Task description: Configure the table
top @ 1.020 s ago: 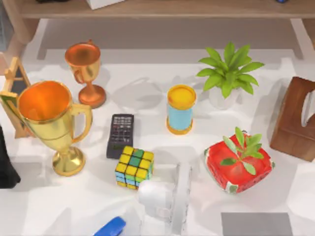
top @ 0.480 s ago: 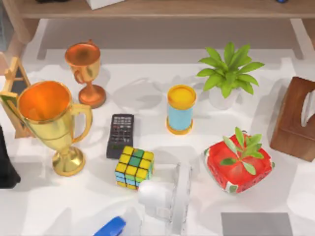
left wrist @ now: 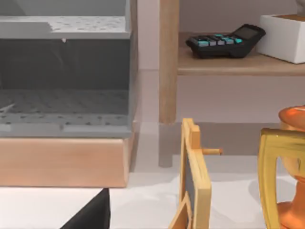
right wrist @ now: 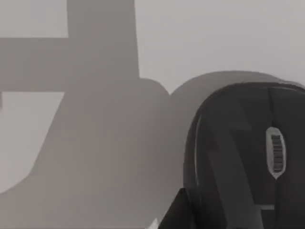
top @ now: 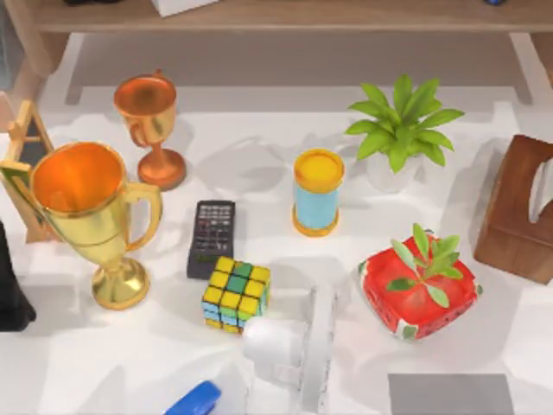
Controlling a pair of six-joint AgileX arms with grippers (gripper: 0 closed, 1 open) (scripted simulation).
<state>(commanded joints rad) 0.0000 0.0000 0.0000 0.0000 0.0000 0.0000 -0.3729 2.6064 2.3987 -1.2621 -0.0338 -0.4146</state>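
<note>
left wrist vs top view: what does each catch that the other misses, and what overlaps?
Left wrist alone: a clear view of the black calculator on the wooden shelf, with a white box beside it.

Top view alone: puzzle cube, black remote, blue-and-yellow cylinder, leafy potted plant, red watermelon-pattern planter, brown wooden box, grey mat.

Shared: gold trophy, copper trophy, small wooden easel board, the white table.

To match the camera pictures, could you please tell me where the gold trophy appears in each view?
Top view: the gold trophy stands at the left of the table.
Left wrist view: its handle is close beside the easel.
Right wrist view: a mouse on the table.
Shared landmark: the easel, next to the trophy in the top and left wrist views.
</note>
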